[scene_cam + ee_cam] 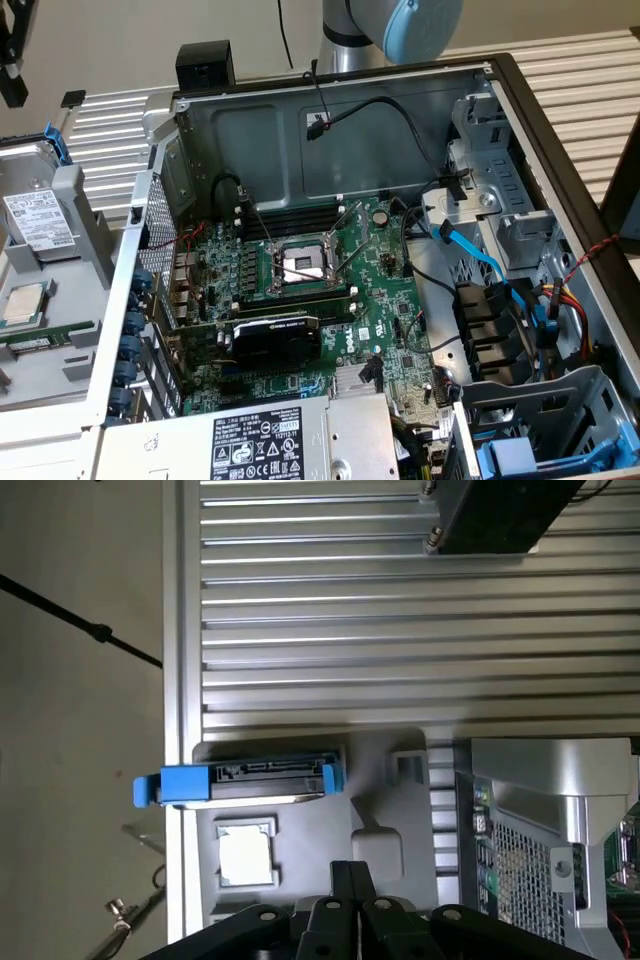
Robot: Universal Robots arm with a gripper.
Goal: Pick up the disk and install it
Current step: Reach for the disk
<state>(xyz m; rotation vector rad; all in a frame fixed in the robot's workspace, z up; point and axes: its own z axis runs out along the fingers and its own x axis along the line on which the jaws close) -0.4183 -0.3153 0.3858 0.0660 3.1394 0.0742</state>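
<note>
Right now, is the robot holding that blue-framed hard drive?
No, the gripper is shut on nothing, and the disk sits apart from it in the grey tray.

Robotics lab bench: opened grey metal computer case [280, 130], green motherboard [392, 290] inside, on a ribbed aluminium tabletop [350, 630] by a silver robot arm [345, 35].

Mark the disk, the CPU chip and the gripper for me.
disk [265, 778]: wrist view, its dark side edge inside the blue frame.
CPU chip [245, 855]: wrist view, middle of its silver top.
gripper [350, 868]: wrist view, between the shut fingertips.
</note>
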